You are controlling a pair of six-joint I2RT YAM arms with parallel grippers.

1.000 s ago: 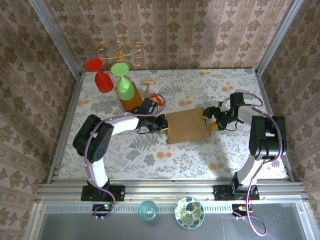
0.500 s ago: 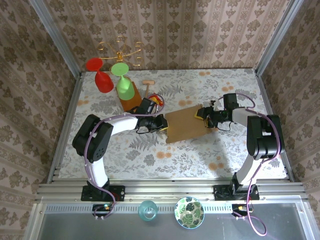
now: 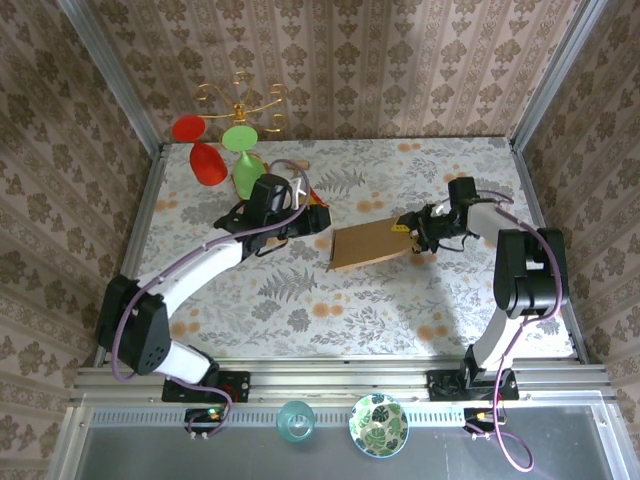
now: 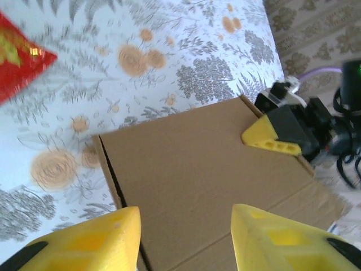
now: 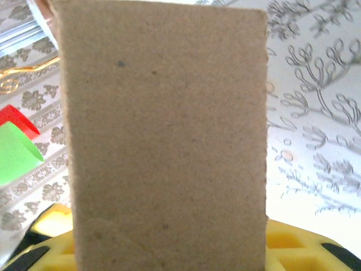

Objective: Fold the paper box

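The paper box (image 3: 368,245) is a shallow brown cardboard box, tipped up in the middle of the floral table. Its left edge and a crease show in the left wrist view (image 4: 203,164). My left gripper (image 3: 318,218) hovers just left of the box. It is open (image 4: 186,217) with nothing between its yellow fingers (image 4: 90,240). My right gripper (image 3: 412,238) sits at the box's right edge, one yellow finger (image 4: 271,138) lying on the corner. In the right wrist view a cardboard flap (image 5: 163,130) fills the gap between the fingers of my right gripper (image 5: 169,240), closing on it.
An upturned red glass (image 3: 203,158) and green glass (image 3: 246,170) stand at the back left below a gold wire stand (image 3: 240,100). A red packet (image 4: 20,51) lies left of the box. A patterned bowl (image 3: 378,425) and a glass bowl (image 3: 296,420) sit past the near rail.
My left gripper let go of the box's left edge, opened and drew back up and to the left. My right gripper narrowed onto the right edge, and the box shifted slightly.
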